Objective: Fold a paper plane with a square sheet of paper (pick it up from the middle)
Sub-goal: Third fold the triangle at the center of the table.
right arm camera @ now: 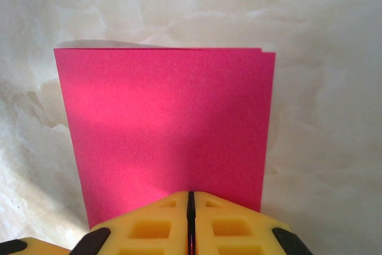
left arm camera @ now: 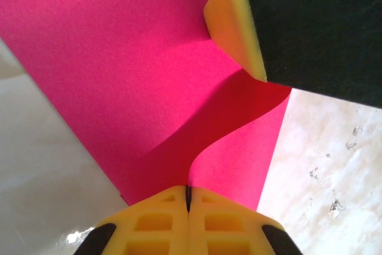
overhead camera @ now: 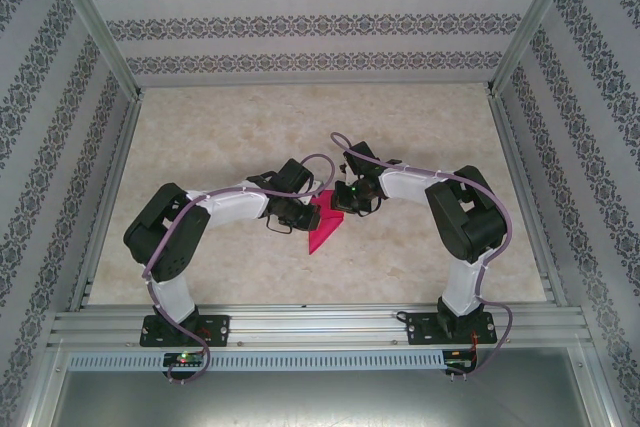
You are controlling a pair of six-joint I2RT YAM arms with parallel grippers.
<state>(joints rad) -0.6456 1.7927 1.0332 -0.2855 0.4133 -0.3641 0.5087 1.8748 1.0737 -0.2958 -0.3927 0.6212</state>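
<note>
We find the magenta sheet of paper near the middle of the bench, folded over on itself and gripped from the left side only. The left arm bends in from the left. Its left tool is pinched tight on the sheet's edge, which curls in a wave. The right arm bends in from the right. Its right tool is still slightly open at the doubled sheet, and we see two layers at the far corner.
</note>
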